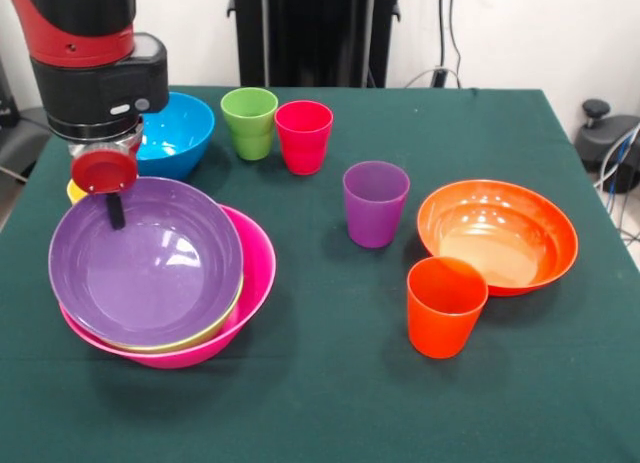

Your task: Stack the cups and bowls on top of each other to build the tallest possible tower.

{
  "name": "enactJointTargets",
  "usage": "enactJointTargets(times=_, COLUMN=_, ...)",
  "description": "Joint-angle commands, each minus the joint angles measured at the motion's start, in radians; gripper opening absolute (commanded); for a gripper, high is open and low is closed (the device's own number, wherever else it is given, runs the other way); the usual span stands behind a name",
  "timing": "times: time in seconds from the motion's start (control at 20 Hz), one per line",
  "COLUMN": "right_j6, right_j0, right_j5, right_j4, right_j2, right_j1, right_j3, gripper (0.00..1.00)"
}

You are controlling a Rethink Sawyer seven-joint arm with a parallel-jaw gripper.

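Observation:
At the left a purple bowl (145, 258) lies tilted inside a green bowl (205, 333), of which only a thin rim shows, and both rest in the big pink bowl (255, 273). My gripper (116, 215) hangs at the purple bowl's far rim, below a red disc (103, 170); its state is hidden. A yellow cup (74, 191) peeks out behind that rim. The blue bowl (185, 133) stands behind the arm. The green cup (249, 123) and red cup (303, 135) stand side by side at the back. The purple cup (375, 203), orange bowl (497, 233) and orange cup (445, 305) stand to the right.
A dark green cloth (330, 393) covers the table. Black equipment (315, 33) stands behind the far edge. Grey gear and cables (610, 143) sit off the table's right side.

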Motion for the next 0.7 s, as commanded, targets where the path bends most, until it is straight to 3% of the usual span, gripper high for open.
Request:
enactJointTargets(times=0.05, right_j6=-0.129, right_j0=0.006, right_j5=-0.097, right_j4=-0.104, right_j2=0.140, right_j1=0.098, right_j3=0.043, gripper=0.00)
enactJointTargets(times=0.7, right_j6=-0.106, right_j0=0.022, right_j5=-0.088, right_j4=-0.122, right_j2=0.123, right_j1=0.100, right_j3=0.028, gripper=0.00)
